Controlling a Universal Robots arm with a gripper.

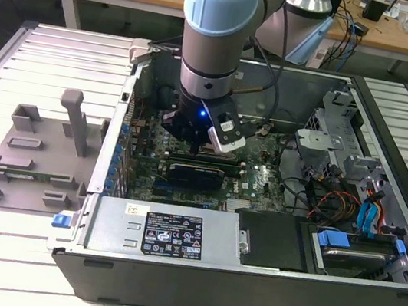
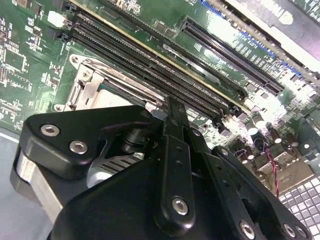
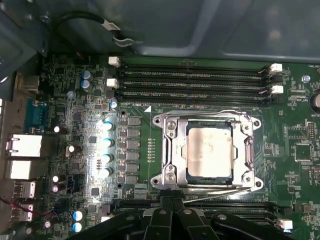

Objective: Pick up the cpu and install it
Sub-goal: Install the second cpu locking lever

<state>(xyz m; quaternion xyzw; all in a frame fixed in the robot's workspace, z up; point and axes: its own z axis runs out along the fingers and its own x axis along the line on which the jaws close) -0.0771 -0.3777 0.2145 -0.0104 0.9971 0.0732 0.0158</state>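
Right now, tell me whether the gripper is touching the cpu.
Apart. In the first wrist view the cpu lies in the socket frame, and the gripper sits beyond the frame's edge with the metal frame between them.

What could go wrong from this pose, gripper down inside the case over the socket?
1. The gripper sits right at the socket frame edge; a drift could scrape the frame or nudge the cpu lying inside it.
2. Memory slots flank the socket closely, so a sideways move might clip them.
3. Loose cables inside the case could snag the arm.
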